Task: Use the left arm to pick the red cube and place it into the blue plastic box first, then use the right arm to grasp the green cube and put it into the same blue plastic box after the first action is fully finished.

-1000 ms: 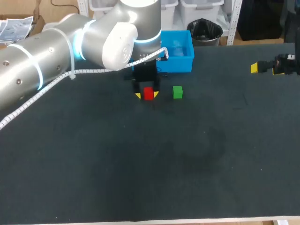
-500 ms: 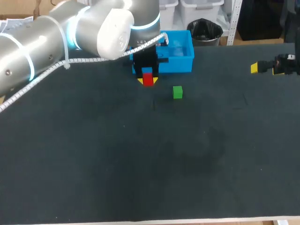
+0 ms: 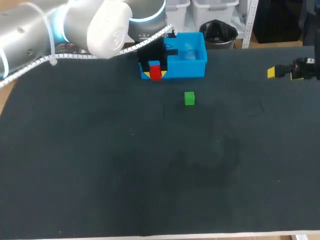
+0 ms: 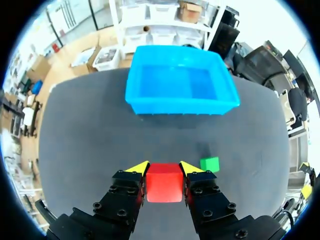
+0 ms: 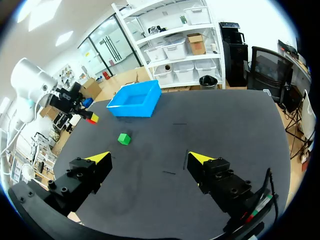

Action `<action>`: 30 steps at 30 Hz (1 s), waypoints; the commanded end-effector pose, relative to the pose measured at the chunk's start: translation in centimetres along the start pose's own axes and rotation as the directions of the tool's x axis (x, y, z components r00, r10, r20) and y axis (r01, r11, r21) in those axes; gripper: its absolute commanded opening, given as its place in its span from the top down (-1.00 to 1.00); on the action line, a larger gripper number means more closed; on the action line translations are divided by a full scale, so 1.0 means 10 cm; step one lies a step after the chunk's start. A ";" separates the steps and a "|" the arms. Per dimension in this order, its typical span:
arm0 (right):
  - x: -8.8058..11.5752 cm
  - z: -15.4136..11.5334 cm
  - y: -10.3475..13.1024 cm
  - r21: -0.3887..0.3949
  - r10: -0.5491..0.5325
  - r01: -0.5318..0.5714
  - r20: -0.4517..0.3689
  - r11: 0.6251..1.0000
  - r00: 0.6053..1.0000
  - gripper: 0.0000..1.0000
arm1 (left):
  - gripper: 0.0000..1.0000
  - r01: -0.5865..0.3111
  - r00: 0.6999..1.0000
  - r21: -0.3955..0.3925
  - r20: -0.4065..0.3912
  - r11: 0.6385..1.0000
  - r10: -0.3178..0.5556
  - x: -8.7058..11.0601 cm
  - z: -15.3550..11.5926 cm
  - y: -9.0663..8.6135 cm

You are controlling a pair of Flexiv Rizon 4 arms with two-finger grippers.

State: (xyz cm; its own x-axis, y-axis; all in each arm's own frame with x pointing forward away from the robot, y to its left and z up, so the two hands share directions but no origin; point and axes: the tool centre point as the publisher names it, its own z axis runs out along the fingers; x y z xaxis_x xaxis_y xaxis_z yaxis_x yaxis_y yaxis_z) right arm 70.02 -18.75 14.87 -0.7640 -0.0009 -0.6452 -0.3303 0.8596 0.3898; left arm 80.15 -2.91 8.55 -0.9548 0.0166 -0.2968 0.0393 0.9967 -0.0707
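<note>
L gripper (image 4: 164, 168) pinching red cube (image 4: 163, 183), nr blue box (image 4: 180, 106), green cube (image 4: 209, 163) beside

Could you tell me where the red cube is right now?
The red cube is held in the left gripper, at the near-left corner of the blue plastic box in the head view; the green cube sits to its right.
</note>
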 end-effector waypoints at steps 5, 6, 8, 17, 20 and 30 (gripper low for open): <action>0.00 0.00 0.00 0.002 0.000 0.000 -0.001 1.000 1.000 -1.00 | 1.00 0.016 0.998 0.076 0.056 0.997 -0.021 -0.17 -0.09 0.05; 0.00 0.00 0.00 0.002 0.000 0.000 -0.001 1.000 1.000 -1.00 | 1.00 0.022 0.998 0.091 0.062 0.996 -0.027 -0.20 -0.10 0.06; 0.00 0.00 0.00 0.002 0.000 0.000 -0.001 1.000 1.000 -1.00 | 1.00 0.030 0.997 0.113 0.072 0.993 -0.038 -0.26 -0.11 0.08; 0.00 0.00 0.00 0.002 0.000 0.000 -0.001 1.000 1.000 -1.00 | 1.00 0.051 0.993 0.163 0.098 0.985 -0.067 -0.52 -0.13 0.11; 0.00 0.00 0.00 0.002 0.000 0.000 -0.001 1.000 1.000 -1.00 | 1.00 0.053 0.992 0.170 0.104 0.984 -0.072 -0.62 -0.13 0.10; 0.00 0.00 0.00 0.002 0.000 0.000 -0.001 1.000 1.000 -1.00 | 1.00 0.058 0.990 0.190 0.114 0.980 -0.081 -0.97 -0.09 -0.04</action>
State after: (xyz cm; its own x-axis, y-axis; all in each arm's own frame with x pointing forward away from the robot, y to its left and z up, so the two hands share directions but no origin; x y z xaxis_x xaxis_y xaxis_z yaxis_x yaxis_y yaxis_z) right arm 70.02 -18.75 14.87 -0.7640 -0.0010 -0.6452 -0.3303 0.8596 0.3898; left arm 87.30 -2.54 12.28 -0.9058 -0.0825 -0.4156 0.0387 0.9606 -0.2751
